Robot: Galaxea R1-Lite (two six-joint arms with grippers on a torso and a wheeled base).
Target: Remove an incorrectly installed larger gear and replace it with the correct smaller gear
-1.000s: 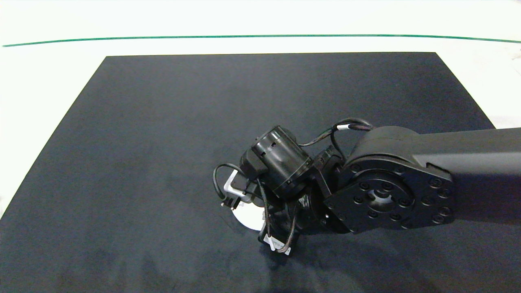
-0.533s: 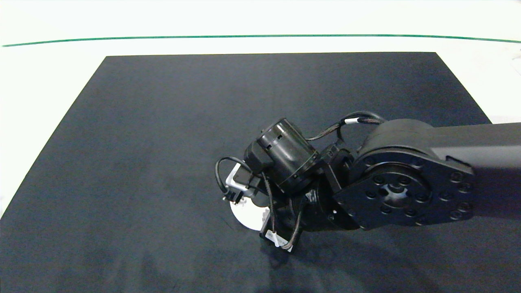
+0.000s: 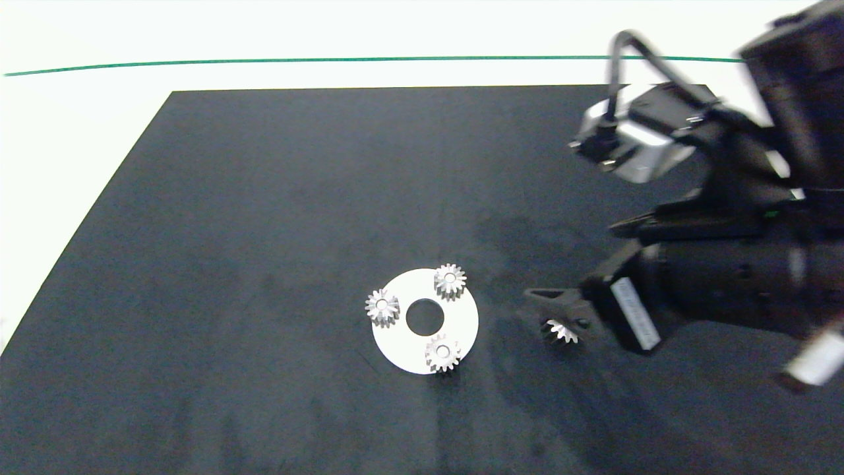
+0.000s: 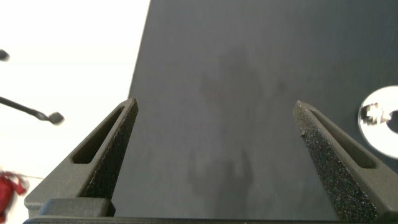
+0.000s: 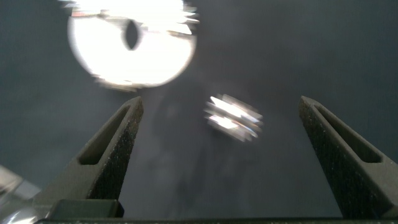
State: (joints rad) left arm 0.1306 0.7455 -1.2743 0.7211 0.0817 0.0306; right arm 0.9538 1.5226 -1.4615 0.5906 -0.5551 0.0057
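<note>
the larger gear (image 3: 561, 330) lies loose on the black mat (image 3: 264, 198) of the desk, just beside the white disc (image 3: 461, 323) whose three posts each carry a small gear, the smaller gear (image 3: 443, 353) seemingly among them. the right gripper (image 5: 227, 155) hangs over the larger gear, wide open and empty, so the best move looks like a straight lift away without nudging it. the left gripper (image 4: 214, 155), also wide open and empty, is parked over bare mat, and nothing blocks the way.

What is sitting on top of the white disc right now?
Three small gears sit around the white disc's centre hole. The larger gear lies off it on the mat, partly hidden by the open right claw.
</note>
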